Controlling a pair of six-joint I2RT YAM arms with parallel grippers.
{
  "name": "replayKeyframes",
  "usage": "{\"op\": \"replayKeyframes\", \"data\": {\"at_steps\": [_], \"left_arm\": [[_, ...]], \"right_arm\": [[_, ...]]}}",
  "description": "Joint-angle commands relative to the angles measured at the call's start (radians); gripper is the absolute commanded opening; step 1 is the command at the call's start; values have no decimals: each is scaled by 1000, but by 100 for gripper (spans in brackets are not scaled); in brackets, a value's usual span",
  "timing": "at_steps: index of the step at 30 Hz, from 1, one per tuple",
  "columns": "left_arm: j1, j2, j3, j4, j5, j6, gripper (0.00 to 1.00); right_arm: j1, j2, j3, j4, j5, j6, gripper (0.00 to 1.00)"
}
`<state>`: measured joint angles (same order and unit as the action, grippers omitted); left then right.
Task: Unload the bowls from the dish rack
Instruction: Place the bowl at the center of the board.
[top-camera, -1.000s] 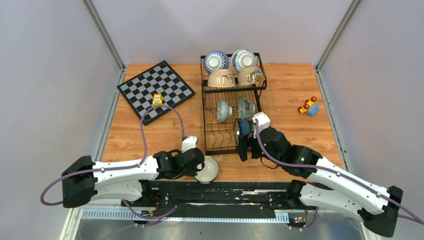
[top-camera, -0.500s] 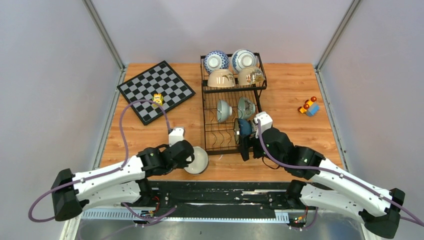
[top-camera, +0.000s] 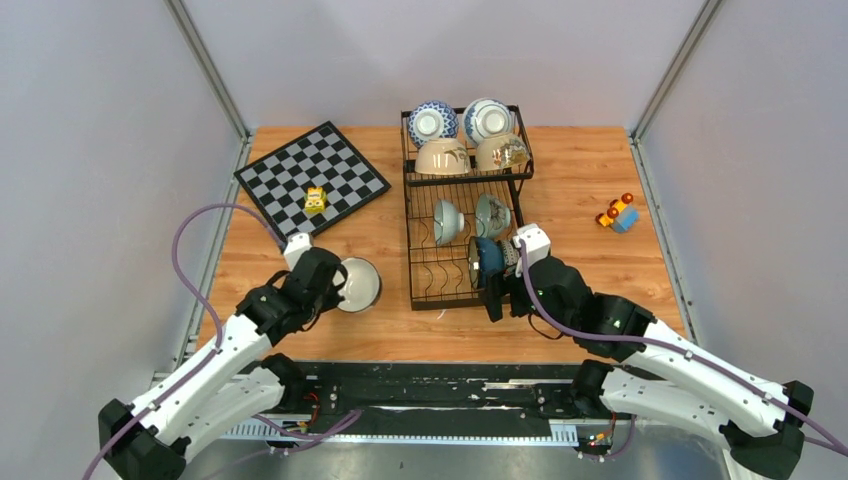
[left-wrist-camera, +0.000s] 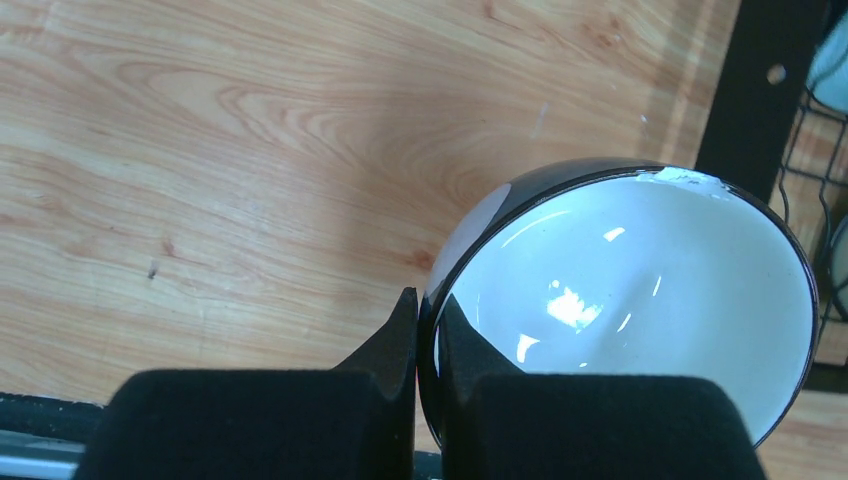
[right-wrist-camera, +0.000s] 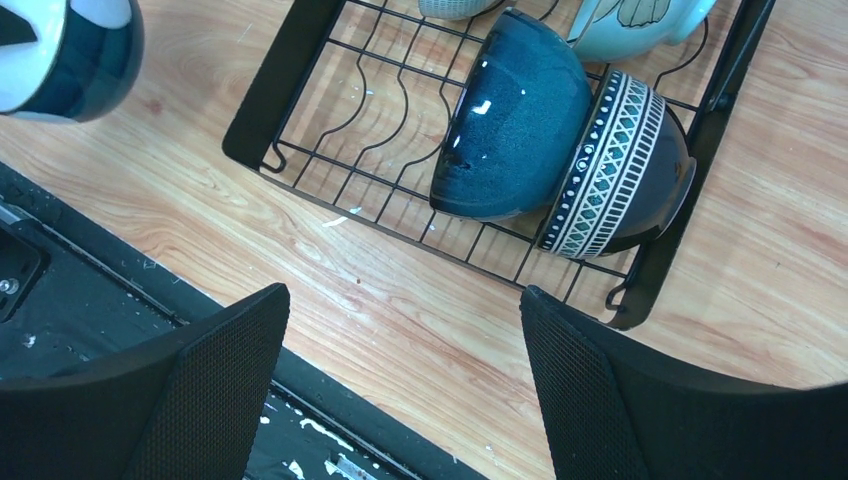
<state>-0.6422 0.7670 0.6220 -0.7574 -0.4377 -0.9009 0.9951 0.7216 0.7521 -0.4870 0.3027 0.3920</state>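
The dish rack (top-camera: 409, 240) stands mid-table with bowls (top-camera: 441, 157) on both tiers. Left of it, the left gripper (left-wrist-camera: 418, 312) pinches the rim of a dark bowl (left-wrist-camera: 640, 290). The right gripper (right-wrist-camera: 400, 300) hangs with jaws wide apart before a blue bowl (right-wrist-camera: 515, 115) in the lower tray.

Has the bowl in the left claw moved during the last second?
Yes. The bowl moved left, away from the dish rack, toward the checkerboard.

L hand (top-camera: 336, 284) w/ bowl (top-camera: 362, 286)
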Motion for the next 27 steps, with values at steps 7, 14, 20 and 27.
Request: {"op": "replayKeyframes", "data": {"at_steps": [7, 14, 20, 27], "left_arm": [[243, -19, 26, -8, -16, -119, 0], [391, 20, 79, -106, -144, -148, 0], [586, 66, 13, -48, -108, -166, 0], [696, 189, 28, 36, -98, -183, 0]], "right_arm": [[12, -21, -1, -67, 100, 15, 89], [13, -16, -8, -77, 122, 21, 92], [13, 1, -10, -79, 64, -6, 92], [13, -4, -15, -76, -8, -5, 92]]}}
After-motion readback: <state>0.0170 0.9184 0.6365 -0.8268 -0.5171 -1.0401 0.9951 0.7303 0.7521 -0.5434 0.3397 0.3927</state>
